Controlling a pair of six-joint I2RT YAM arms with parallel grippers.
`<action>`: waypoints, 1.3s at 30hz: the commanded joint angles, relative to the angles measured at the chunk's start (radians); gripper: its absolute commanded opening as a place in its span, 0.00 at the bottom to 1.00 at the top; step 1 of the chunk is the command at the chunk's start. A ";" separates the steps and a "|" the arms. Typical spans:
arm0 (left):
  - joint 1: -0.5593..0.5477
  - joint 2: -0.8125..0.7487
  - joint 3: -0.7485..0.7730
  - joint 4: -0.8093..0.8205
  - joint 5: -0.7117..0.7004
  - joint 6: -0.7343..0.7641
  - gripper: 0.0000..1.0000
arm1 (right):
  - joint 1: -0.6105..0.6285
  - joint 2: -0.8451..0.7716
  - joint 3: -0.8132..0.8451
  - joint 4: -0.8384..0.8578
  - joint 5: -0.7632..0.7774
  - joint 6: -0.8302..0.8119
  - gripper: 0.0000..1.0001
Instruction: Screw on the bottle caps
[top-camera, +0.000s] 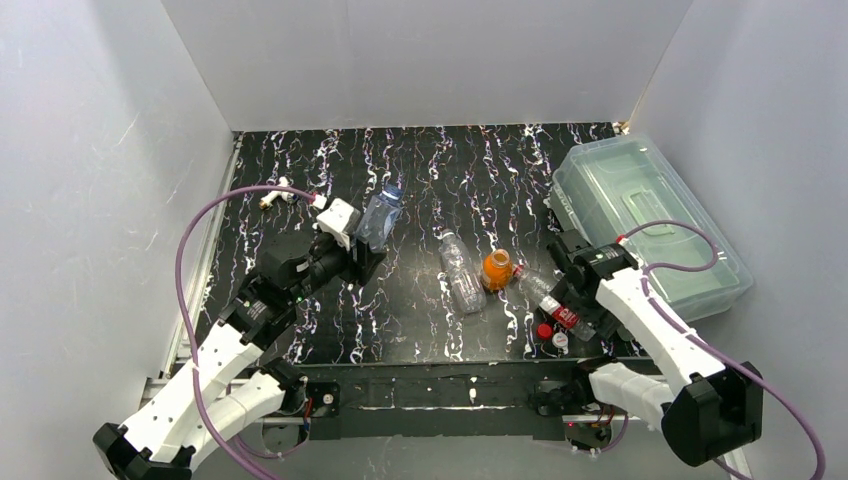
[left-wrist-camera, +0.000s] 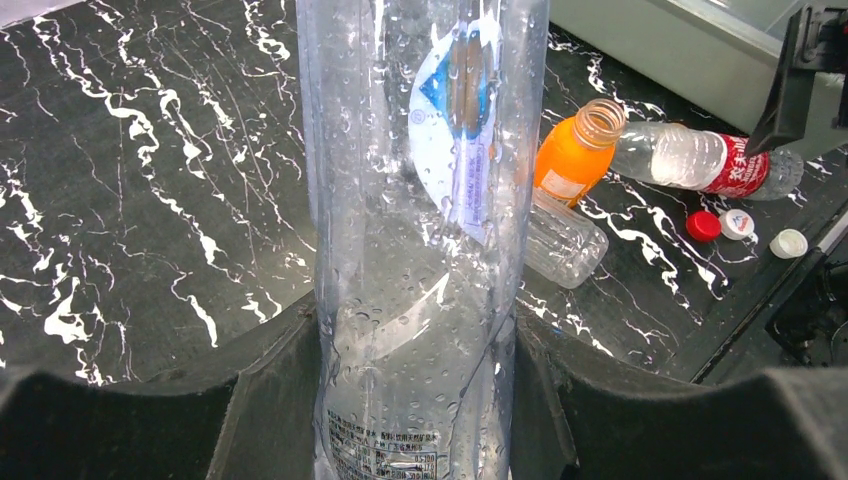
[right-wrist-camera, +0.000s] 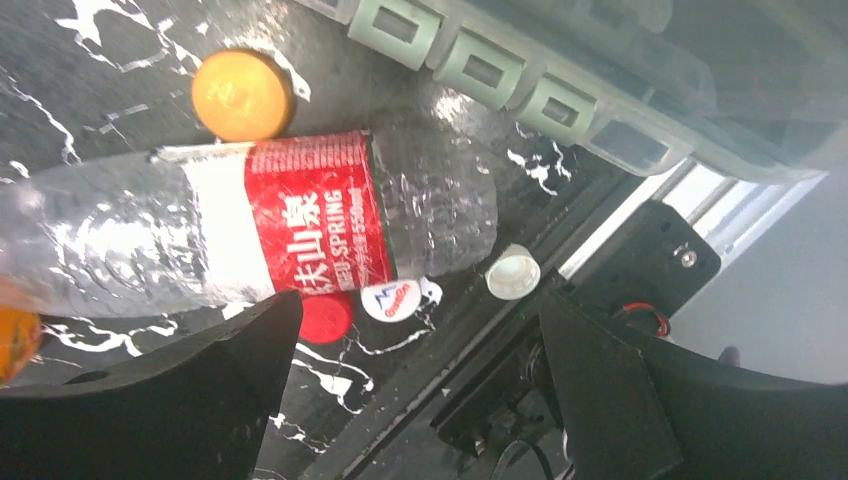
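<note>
My left gripper (top-camera: 360, 248) is shut on a clear blue-labelled bottle (top-camera: 380, 214), held upright between the fingers (left-wrist-camera: 262, 400) in the left wrist view (left-wrist-camera: 415, 250). My right gripper (top-camera: 564, 303) is open and empty, hovering over a lying red-labelled bottle (right-wrist-camera: 300, 230) and the caps. A red cap (right-wrist-camera: 325, 318), a white logo cap (right-wrist-camera: 400, 298) and a pale cap (right-wrist-camera: 512, 273) lie by the table's front edge. An orange-yellow cap (right-wrist-camera: 242, 95) lies beyond the bottle. An open orange bottle (top-camera: 497, 270) and a clear lying bottle (top-camera: 462, 272) sit mid-table.
A clear lidded bin (top-camera: 645, 220) stands at the right, close behind my right arm. A white-and-brass T-fitting (top-camera: 283, 196) lies at the back left. The table's front rail (right-wrist-camera: 560, 270) runs just beside the caps.
</note>
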 joint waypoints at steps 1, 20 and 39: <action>-0.016 -0.027 -0.027 0.026 -0.033 0.017 0.08 | -0.131 -0.030 -0.026 0.098 0.016 -0.139 0.98; -0.048 -0.035 -0.033 0.023 -0.057 0.034 0.08 | -0.175 0.078 -0.100 0.520 -0.312 -0.146 0.98; -0.050 -0.028 -0.035 0.029 -0.046 0.027 0.08 | -0.006 0.105 0.202 0.017 -0.121 -0.117 0.98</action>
